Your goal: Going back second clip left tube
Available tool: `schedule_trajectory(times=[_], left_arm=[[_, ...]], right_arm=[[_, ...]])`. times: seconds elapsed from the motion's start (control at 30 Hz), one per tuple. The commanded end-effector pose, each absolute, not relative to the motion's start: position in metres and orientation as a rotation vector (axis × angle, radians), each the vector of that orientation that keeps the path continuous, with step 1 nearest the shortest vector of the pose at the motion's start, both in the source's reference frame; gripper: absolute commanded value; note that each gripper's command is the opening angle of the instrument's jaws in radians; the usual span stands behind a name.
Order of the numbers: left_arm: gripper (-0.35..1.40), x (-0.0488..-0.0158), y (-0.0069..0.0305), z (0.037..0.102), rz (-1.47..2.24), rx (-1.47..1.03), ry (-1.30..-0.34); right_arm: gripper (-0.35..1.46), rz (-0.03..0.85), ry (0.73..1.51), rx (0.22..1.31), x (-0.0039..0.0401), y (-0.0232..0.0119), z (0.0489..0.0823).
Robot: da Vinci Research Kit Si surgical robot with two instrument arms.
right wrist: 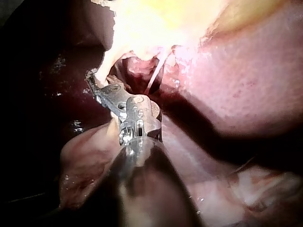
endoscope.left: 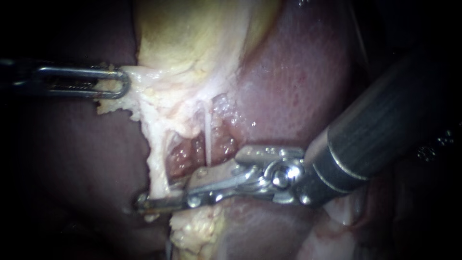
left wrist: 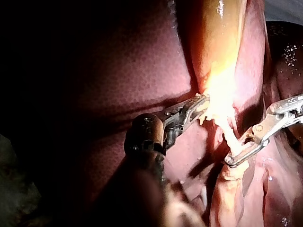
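- The left tube runs down from the pale tissue under the gallbladder. Its lower end passes between the jaws of the right instrument.
- The right instrument's jaws are closed on the left tube from two sides, near their tips, with only a thin dark slit between them. The left wrist view shows the tips meeting past the tube, so the jaws ring it.
- The tube is a pale cream, flat, ragged-edged band, thicker than its neighbour, pulled taut and leaning a little from upper left to lower right. The spot where the jaws cross it is covered by metal, so the tube's surface there cannot be made out.
- The left instrument comes in level from the left, well above the right one. Its slotted jaws are clamped on the edge of the pale tissue beside the top of the left tube.
- The right tube is a thin white thread hanging nearly upright, just beside the left tube and above the right instrument's hinge, apart from the jaws.
- Between the two tubes is an open window with wet, reddish, lumpy tissue behind it.
- A lump of yellowish fat lies just under the right instrument's jaws.
- The liver, dark red and glossy, lies behind and on both sides.
- The right instrument's thick dark shaft crosses the liver from the upper right, hiding the tissue beneath it.
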State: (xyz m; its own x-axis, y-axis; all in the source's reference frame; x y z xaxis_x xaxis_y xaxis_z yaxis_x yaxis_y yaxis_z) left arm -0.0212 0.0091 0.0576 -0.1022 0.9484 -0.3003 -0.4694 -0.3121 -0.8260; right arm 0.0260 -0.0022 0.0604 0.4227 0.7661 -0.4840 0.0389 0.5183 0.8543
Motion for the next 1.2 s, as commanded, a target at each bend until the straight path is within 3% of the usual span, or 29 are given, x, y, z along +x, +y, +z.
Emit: schedule_trajectory(times=[0.03, 0.1, 0.17, 0.2, 0.33, 0.63, 0.97, 1.2], left_arm=[[-0.35, -0.0212, 0.0091, 0.0576, 1.652, -1.028, -0.672], [-0.35, -0.0212, 0.0091, 0.0576, 1.652, -1.028, -0.672], [-0.35, -0.0212, 0.0091, 0.0576, 1.652, -1.028, -0.672], [-0.35, -0.0211, 0.0091, 0.0576, 1.652, -1.028, -0.672], [-0.35, -0.0211, 0.0091, 0.0575, 1.652, -1.028, -0.672], [-0.35, -0.0211, 0.0090, 0.0575, 1.652, -1.028, -0.672], [-0.35, -0.0210, 0.0090, 0.0574, 1.652, -1.028, -0.672], [-0.35, -0.0210, 0.0090, 0.0574, 1.652, -1.028, -0.672]], right_arm=[[-0.35, 0.528, 1.052, 0.921, 0.0259, -0.0022, 0.0605], [0.01, 0.445, 1.083, 0.888, 0.0260, -0.0023, 0.0609], [0.40, 0.418, 1.096, 0.871, 0.0260, -0.0022, 0.0616], [0.45, 0.419, 1.104, 0.873, 0.0261, -0.0021, 0.0620], [0.49, 0.428, 1.176, 0.875, 0.0260, -0.0014, 0.0639], [0.50, 0.341, 1.222, 0.696, 0.0248, 0.0009, 0.0682], [0.50, 0.245, 1.183, 0.602, 0.0225, 0.0010, 0.0676], [0.50, 0.258, 1.180, 0.556, 0.0179, 0.0015, 0.0655]])
